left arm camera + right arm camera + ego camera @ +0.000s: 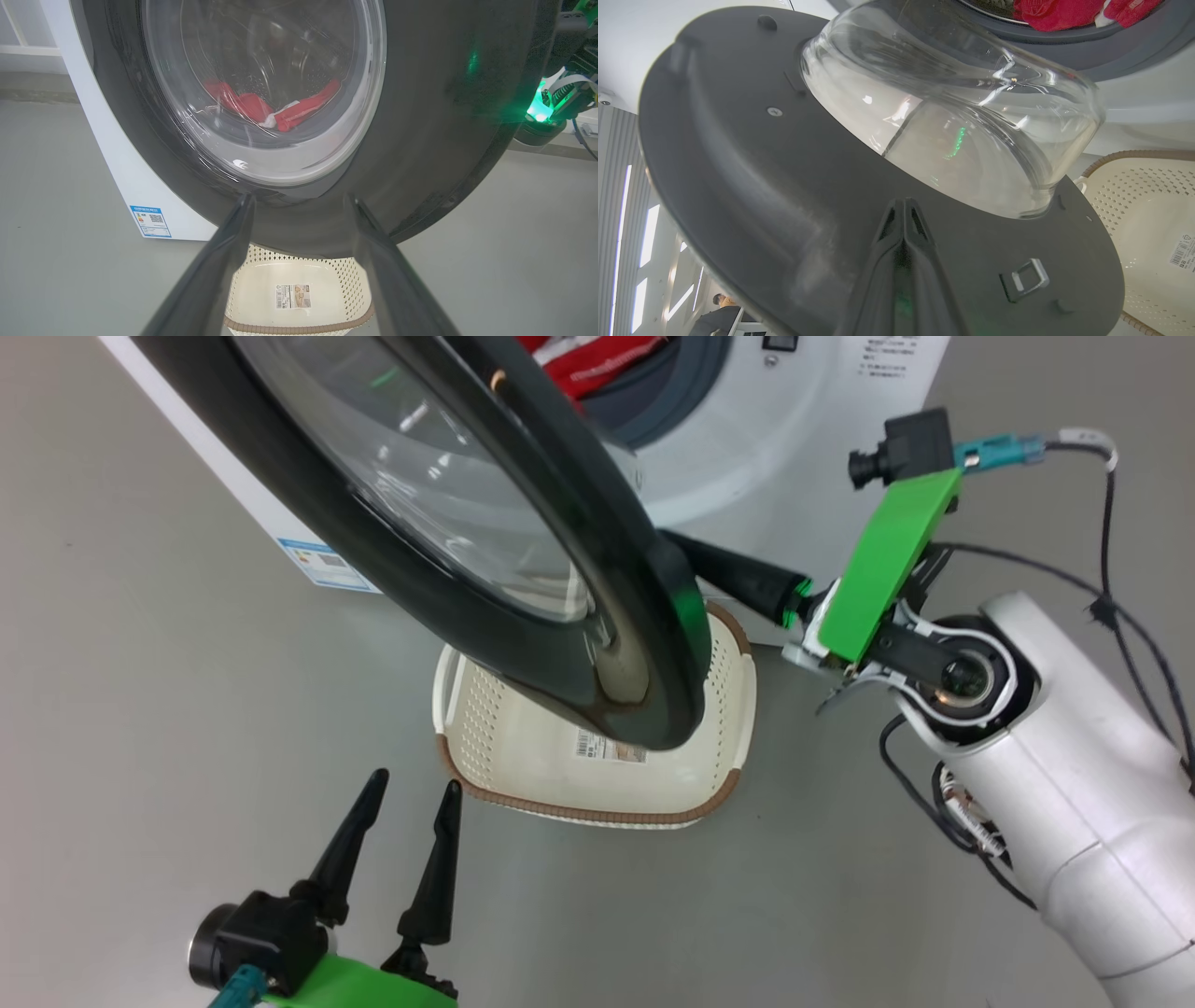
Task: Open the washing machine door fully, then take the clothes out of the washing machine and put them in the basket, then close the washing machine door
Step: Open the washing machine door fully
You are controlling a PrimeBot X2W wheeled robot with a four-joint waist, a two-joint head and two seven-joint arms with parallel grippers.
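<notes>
Grey smooth floor (140, 709) is running under the whole scene; the washing machine (747, 457) is standing on it at the back.

Far left, low on the machine's white side, a small blue label (327, 565) is showing. The left wrist view is picking up a QR code on it, but the print is staying too small to read.

The left gripper (416, 781) is hovering low at the near left, its fingers standing wide apart and holding nothing. It is pointing level towards the washing machine door without touching it.

The washing machine door (448, 625) is hanging partly open, its black rim swung out above the basket. The basket is sitting on the floor before the machine. A paper label (609, 747) with a barcode is lying on the basket's bottom, text unreadable.

The clothes (597, 364) are lying inside the drum, well apart from both grippers. White lettering is crossing the red cloth, too cut off to read.

At right, the right gripper (686, 553) is reaching in behind the door. Its fingers are pressing together on nothing, tips meeting the door's inner face just below the glass bowl. Fine print on the machine's front at upper right is not resolving.
</notes>
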